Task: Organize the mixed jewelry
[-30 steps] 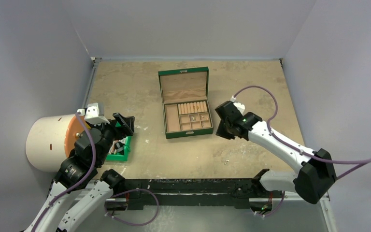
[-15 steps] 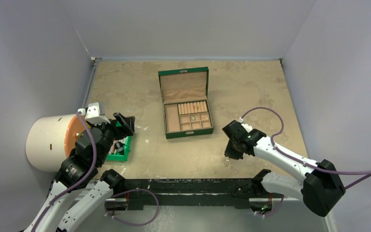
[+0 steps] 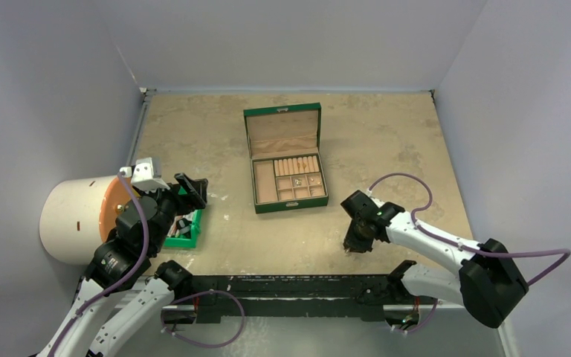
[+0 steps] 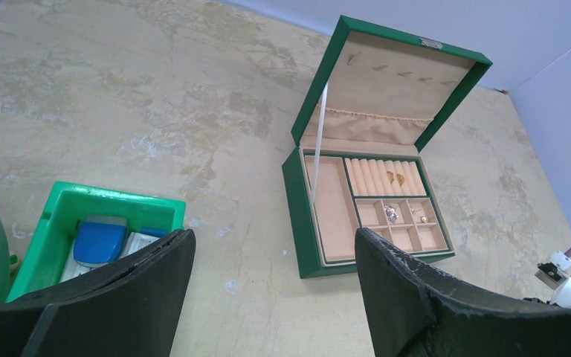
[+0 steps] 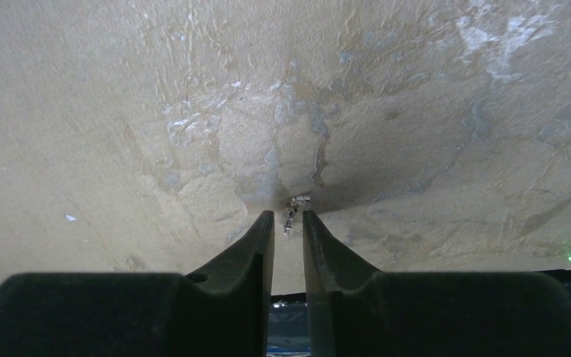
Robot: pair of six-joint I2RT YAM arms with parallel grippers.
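A small silver piece of jewelry lies on the table near its front edge, just at my right fingertips. My right gripper points down at it with the jaws narrowly apart and a gap showing on both sides of the piece; in the top view the gripper is low over the table. The open green box holds a silver piece, a gold piece and a gold ring on its rolls. My left gripper is wide open and empty, raised at the left.
A small green plastic bin with dark and blue items sits under my left gripper; its rim also shows in the left wrist view. A white cylinder with an orange face stands at the far left. Grey walls enclose the table.
My right arm swung from beside the green box toward the near edge and lowered its gripper onto the table at the silver piece. The left arm has not moved.
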